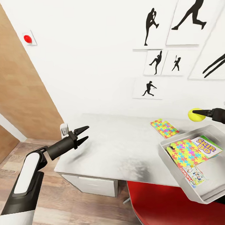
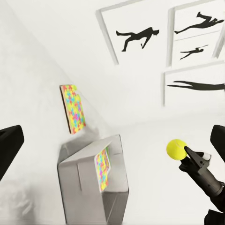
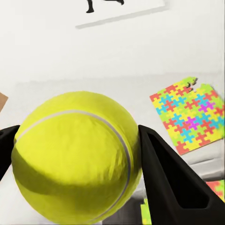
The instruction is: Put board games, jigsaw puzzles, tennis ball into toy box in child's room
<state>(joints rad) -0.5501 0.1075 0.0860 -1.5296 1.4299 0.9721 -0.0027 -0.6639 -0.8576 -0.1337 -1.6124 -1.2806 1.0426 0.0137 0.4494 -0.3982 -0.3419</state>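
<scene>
Two grippers are seen above the table point(image 1: 120, 148), whose pale grey mottled top looks smooth and slightly glossy. At the left, the left gripper point(image 1: 83, 133) is held over the near left part of the top with its two pointed black fingers spread apart and nothing between them. Further right, one jigsaw puzzle point(image 1: 164, 128), a thin flat rectangle of interlocking yellow, pink, blue and green pieces, is laid directly on the table. Beside it, the toy box point(image 1: 194, 190), a shallow grey tray with sloped walls, is found at the right edge; its far right side is cut off by the frame. Inside it a second jigsaw puzzle point(image 1: 186, 153) is laid over the Skip-Bo box point(image 1: 209, 147) and the Monopoly box point(image 1: 194, 176), so both boxes are partly hidden. Above the box's far wall, the round, felt-like tennis ball point(image 1: 196, 115) is clamped between the jaws of the right gripper point(image 1: 201, 114).
</scene>
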